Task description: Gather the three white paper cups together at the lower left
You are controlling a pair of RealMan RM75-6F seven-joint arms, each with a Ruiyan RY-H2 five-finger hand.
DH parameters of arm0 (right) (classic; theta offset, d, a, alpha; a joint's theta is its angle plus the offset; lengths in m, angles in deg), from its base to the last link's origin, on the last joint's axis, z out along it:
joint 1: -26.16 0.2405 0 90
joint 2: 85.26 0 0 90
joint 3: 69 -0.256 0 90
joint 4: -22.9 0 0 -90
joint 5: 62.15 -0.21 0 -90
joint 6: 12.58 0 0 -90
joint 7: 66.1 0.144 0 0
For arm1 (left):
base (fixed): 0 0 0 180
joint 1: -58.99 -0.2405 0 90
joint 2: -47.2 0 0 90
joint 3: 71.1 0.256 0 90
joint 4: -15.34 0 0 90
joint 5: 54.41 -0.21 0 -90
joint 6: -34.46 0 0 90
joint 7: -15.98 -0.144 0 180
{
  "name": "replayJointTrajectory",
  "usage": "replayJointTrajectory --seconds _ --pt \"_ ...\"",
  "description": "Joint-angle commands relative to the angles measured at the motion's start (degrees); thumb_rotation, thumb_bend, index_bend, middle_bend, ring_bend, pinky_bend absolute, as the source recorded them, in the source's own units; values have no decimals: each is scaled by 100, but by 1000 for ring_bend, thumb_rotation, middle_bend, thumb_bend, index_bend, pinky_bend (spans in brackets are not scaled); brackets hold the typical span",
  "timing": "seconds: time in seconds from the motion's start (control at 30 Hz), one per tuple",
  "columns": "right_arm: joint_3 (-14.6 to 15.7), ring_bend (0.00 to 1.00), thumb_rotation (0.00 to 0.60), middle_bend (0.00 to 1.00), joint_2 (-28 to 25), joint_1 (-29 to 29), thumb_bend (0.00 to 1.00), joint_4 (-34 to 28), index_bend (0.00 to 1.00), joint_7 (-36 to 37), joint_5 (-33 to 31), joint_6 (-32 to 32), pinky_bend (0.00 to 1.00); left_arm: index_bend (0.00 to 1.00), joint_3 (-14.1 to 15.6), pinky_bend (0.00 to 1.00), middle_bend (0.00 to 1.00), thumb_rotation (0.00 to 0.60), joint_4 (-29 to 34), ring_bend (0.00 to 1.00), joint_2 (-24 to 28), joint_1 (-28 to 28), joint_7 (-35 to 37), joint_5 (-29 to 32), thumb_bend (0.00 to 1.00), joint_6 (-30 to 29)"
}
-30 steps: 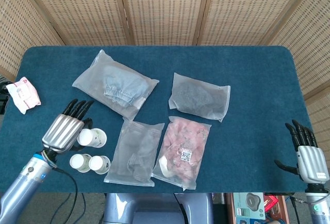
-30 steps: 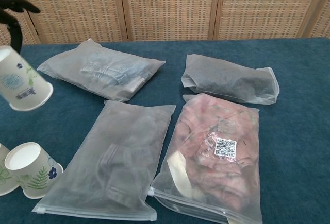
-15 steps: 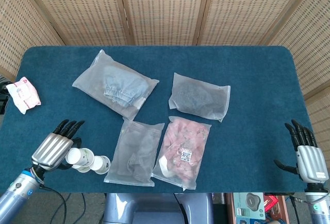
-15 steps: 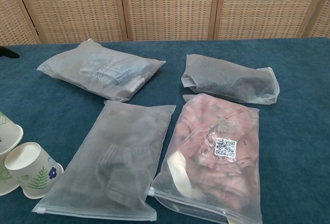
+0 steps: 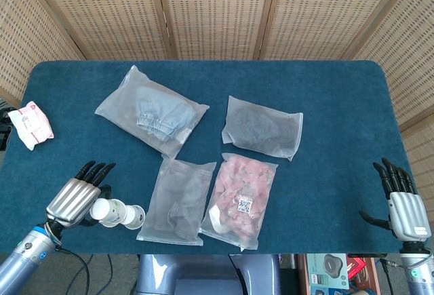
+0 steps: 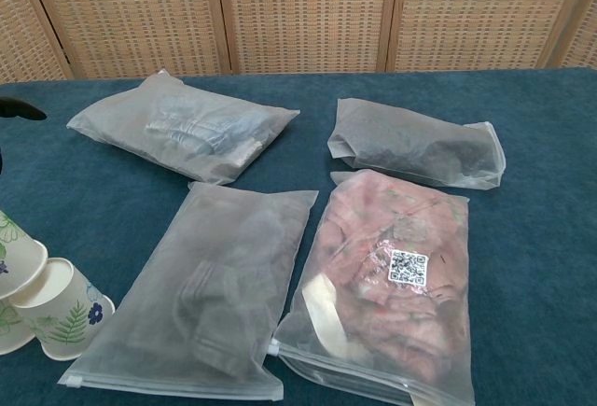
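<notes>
Three white paper cups with leaf prints sit at the table's lower left. My left hand (image 5: 71, 199) holds one cup (image 5: 103, 208) upside down, its rim (image 6: 17, 252) showing at the chest view's left edge. It hangs just over a second cup (image 5: 133, 217) that stands upside down. The third cup (image 6: 7, 327) peeks in at the chest view's bottom left corner; in the head view it is hidden. My right hand (image 5: 403, 203) is open, fingers apart, off the table's lower right corner.
Four plastic clothing bags lie on the blue table (image 5: 325, 105): a jeans bag (image 5: 152, 110), a dark bag (image 5: 263, 127), a pink bag (image 5: 243, 199), and a grey bag (image 5: 178, 200) just right of the cups. A white packet (image 5: 30, 124) lies at the left edge.
My left hand carried its cup from mid-air down and toward me, to the two cups standing upside down at the lower left. The right hand stayed put.
</notes>
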Motion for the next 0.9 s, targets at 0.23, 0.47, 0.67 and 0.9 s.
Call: replayJointTrajectory --seconds 0.23,0.47,0.67,0.9 --pt "3 0 600 0 19 -4 94 17 0 3 20 -30 0 338 -88 0 0 600 41 0 7 -17 -189 128 149 144" --pt "0 0 600 0 16 -10 93 11 0 2 12 -41 0 232 -157 0 0 600 73 0 14 -61 -248 167 148 118" --pt "5 0 600 0 18 -7 93 6 0 -15 17 -36 0 192 -167 0 0 600 232 0 197 -106 -64 41 148 130" --pt "-1 0 600 0 26 -13 93 -22 0 -78 -12 -39 0 169 -80 0 0 600 615 0 792 -217 250 -441 148 110"
